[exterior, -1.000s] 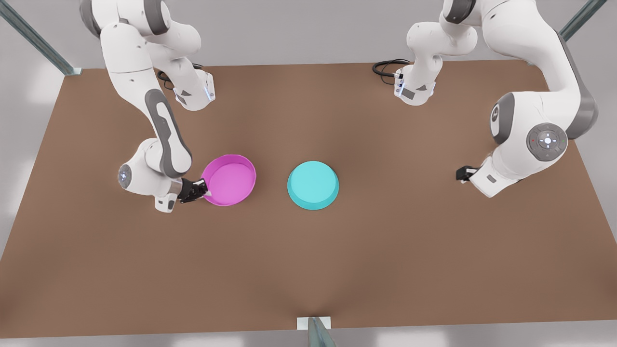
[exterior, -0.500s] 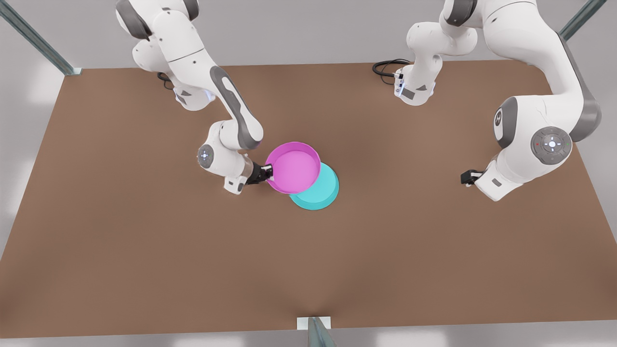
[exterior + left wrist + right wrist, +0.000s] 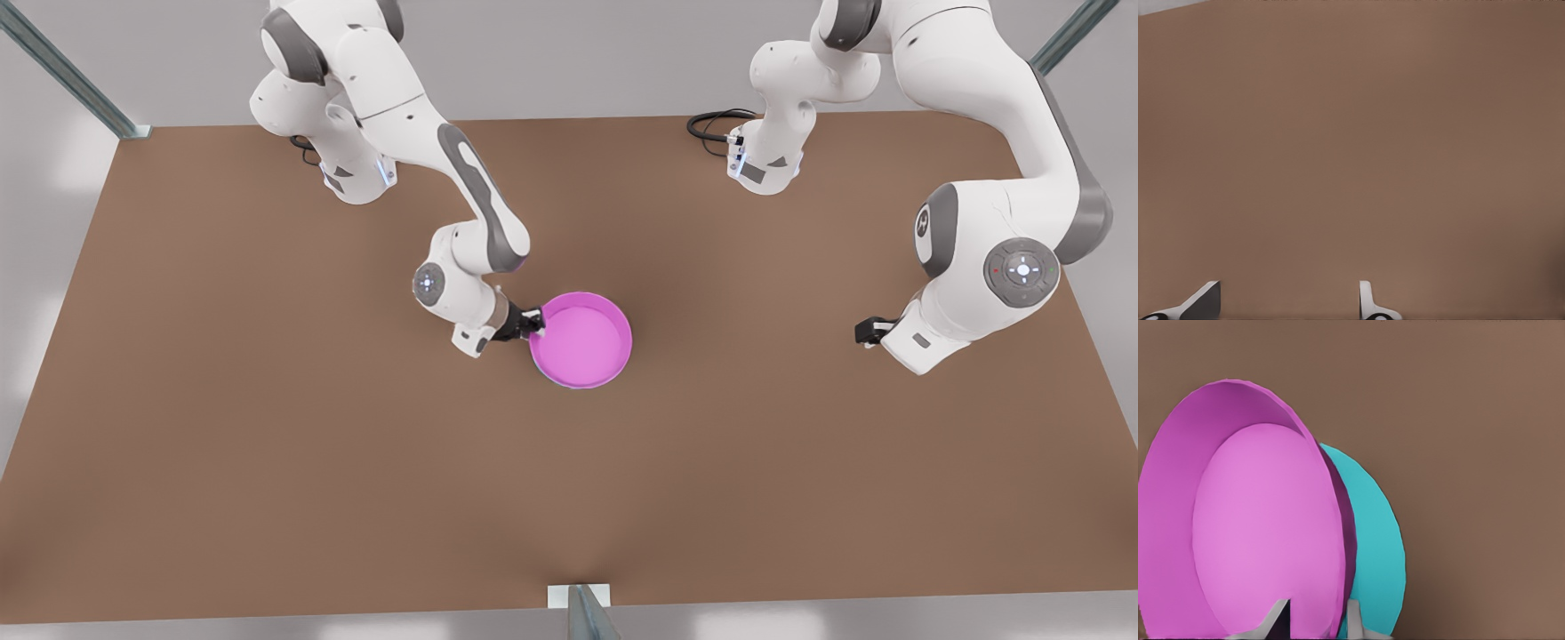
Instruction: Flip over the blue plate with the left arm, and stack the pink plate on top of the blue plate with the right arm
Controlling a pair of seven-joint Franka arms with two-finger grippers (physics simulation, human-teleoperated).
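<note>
Brown counter [image 3: 267, 444] spreads beneath both arms, grey wall behind. On the front view's left, the right gripper [image 3: 536, 324] pinches the pink plate [image 3: 582, 342] by its rim, one finger inside and one outside. That plate sits rim up directly over the blue plate [image 3: 1378, 547], whose turquoise edge peeks out behind it in the right wrist view. Well apart, on the front view's right, the left gripper [image 3: 864, 332] waits above bare counter, fingers [image 3: 1367, 303] spread wide and holding nothing.
</note>
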